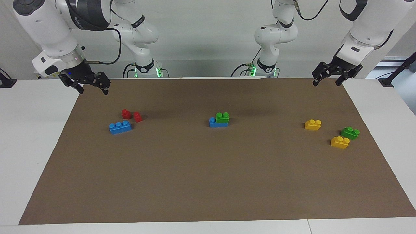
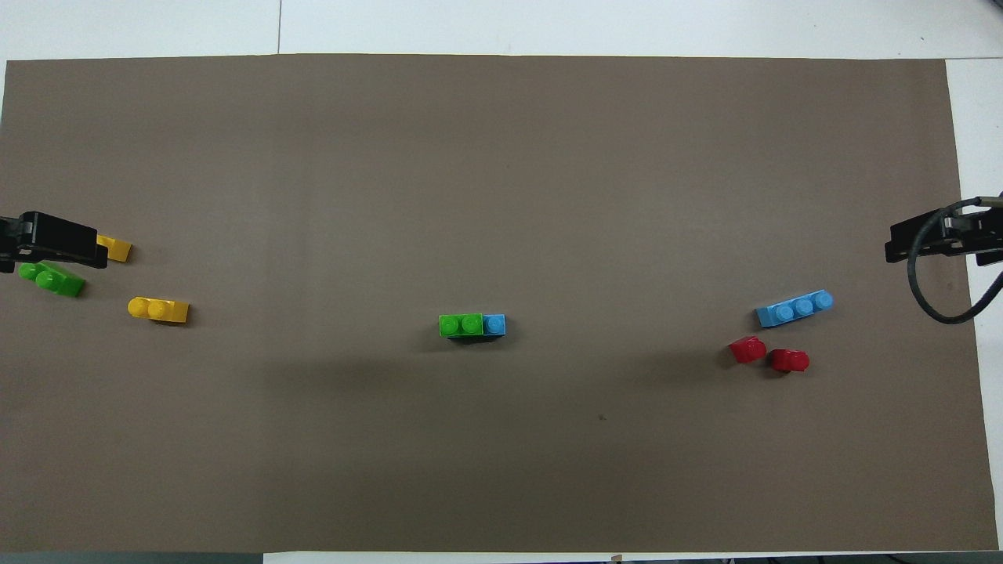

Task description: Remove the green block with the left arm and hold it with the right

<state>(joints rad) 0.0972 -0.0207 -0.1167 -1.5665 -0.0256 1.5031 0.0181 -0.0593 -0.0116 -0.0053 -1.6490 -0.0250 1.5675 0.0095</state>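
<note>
At mid-tabletop (image 1: 182, 182), the green block (image 1: 223, 117) sits pressed onto one end of a blue brick (image 1: 213, 123), untouched, as I watch both arms wait high at the corners nearest their bases. My left gripper (image 1: 327, 79) hangs over the mat's edge at about two o'clock from the stack in the facing view, its fingers spread wide and empty; my right gripper (image 1: 92, 86) hangs at about ten o'clock, fingers likewise parted around nothing. My worry is a mix-up: a loose green brick (image 1: 350, 133) lies between two yellow bricks (image 1: 313, 124) at the left arm's end, closer to that gripper than the stacked one. I also judge that pulling before the right fingers pin the blue brick would lift the whole stack, or skid it across the mat.
</note>
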